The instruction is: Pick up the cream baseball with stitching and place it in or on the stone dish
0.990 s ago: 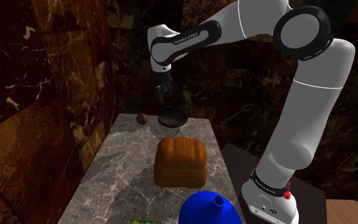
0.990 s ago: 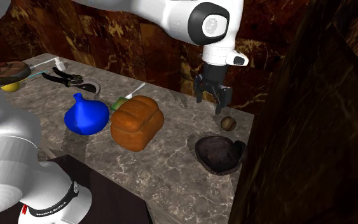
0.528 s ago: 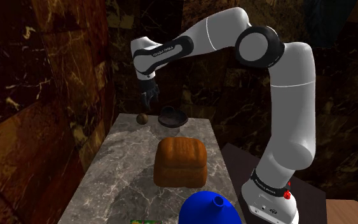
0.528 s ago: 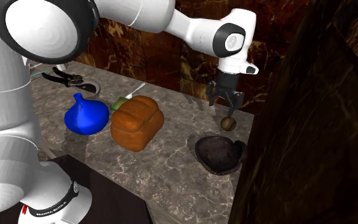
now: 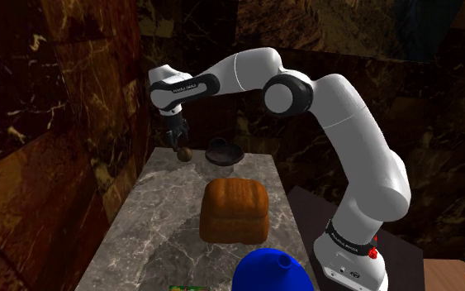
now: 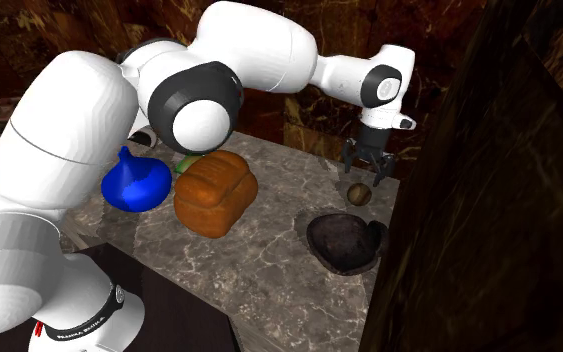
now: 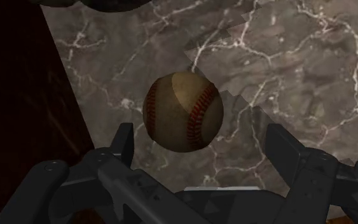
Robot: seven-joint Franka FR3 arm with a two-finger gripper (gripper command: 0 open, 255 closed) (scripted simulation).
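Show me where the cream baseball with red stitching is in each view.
Shoulder view: the cream, red-stitched baseball, left of centre, left of the dark round dish.
Second exterior view: baseball right of centre, above that dish.
Wrist view: baseball central, between the open gripper's fingers.
Shared landmark: the dish.

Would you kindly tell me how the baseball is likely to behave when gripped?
Being round on the flat marbled counter, the baseball will probably roll if nudged off-centre. Its stitched surface likely grips well. It looks firm, unlikely to squash.
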